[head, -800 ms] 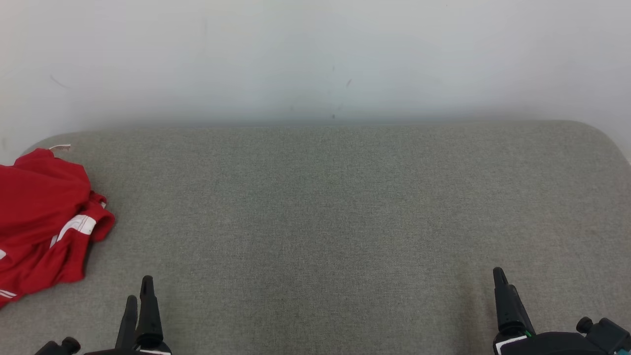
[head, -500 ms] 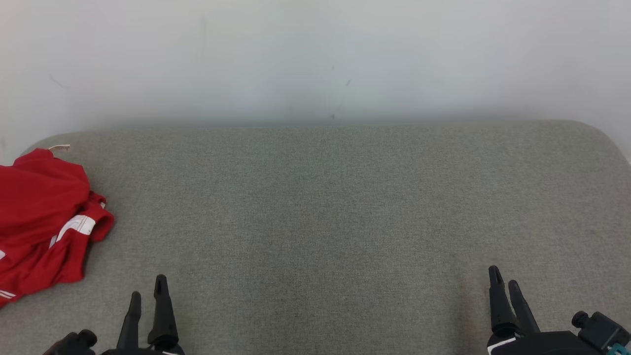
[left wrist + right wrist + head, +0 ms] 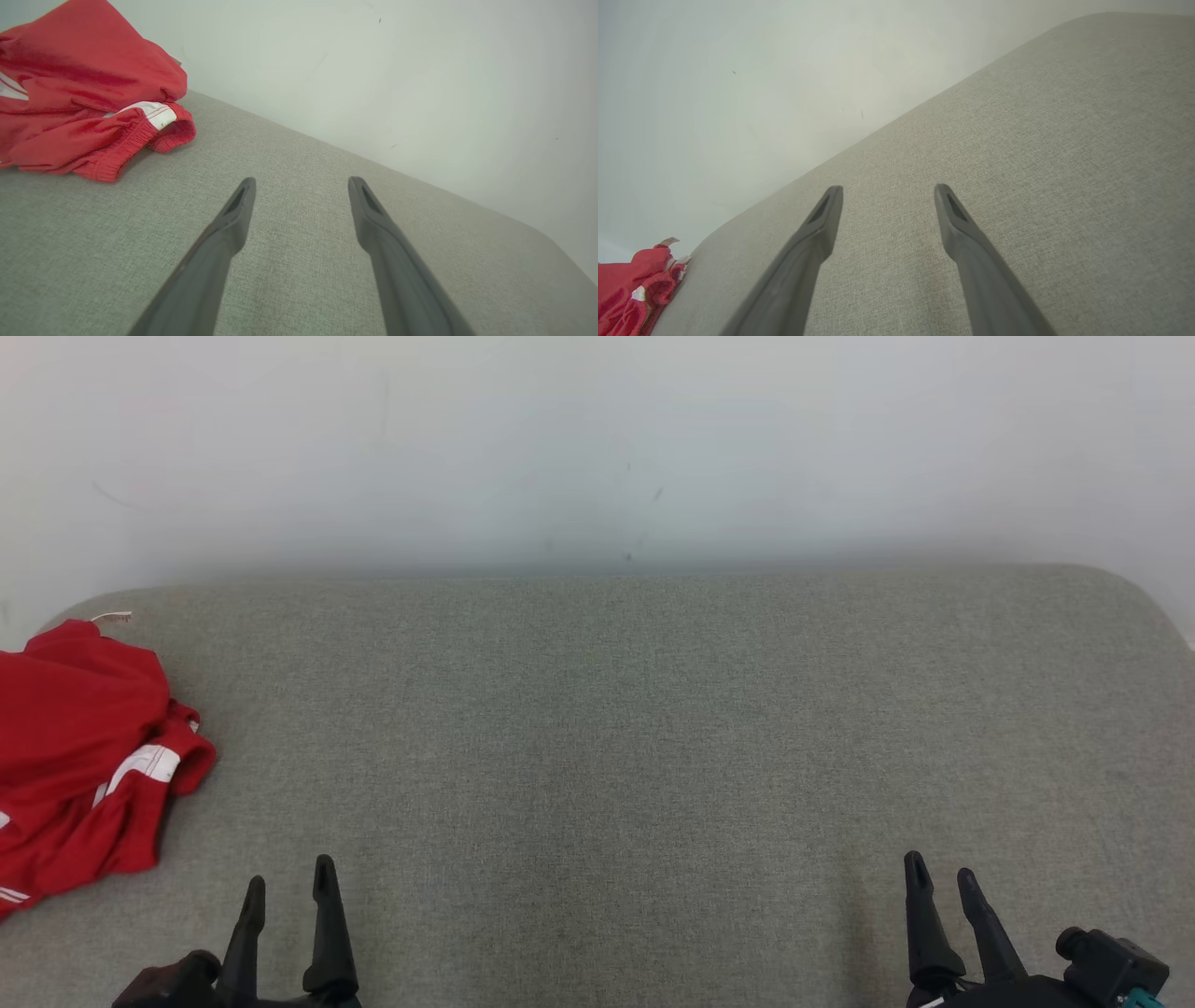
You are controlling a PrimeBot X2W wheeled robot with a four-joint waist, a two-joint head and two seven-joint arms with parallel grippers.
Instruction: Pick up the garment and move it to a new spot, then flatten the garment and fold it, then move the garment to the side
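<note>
Grippers: left gripper (image 3: 288, 873) is hanging near garment (image 3: 84, 756), right gripper (image 3: 938, 867) well apart from it, both gaping wide, holding nothing
Risk: garment is lying bunched, so a pinch is likely catching one layer and dragging it

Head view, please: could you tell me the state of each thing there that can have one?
Red garment: bunched in a heap at the left end of the surface, not flattened, not held.
Left gripper: open, empty, apart from the garment.
Right gripper: open, empty, far from the garment.
Grey padded surface: bears the garment at its left end.
</note>
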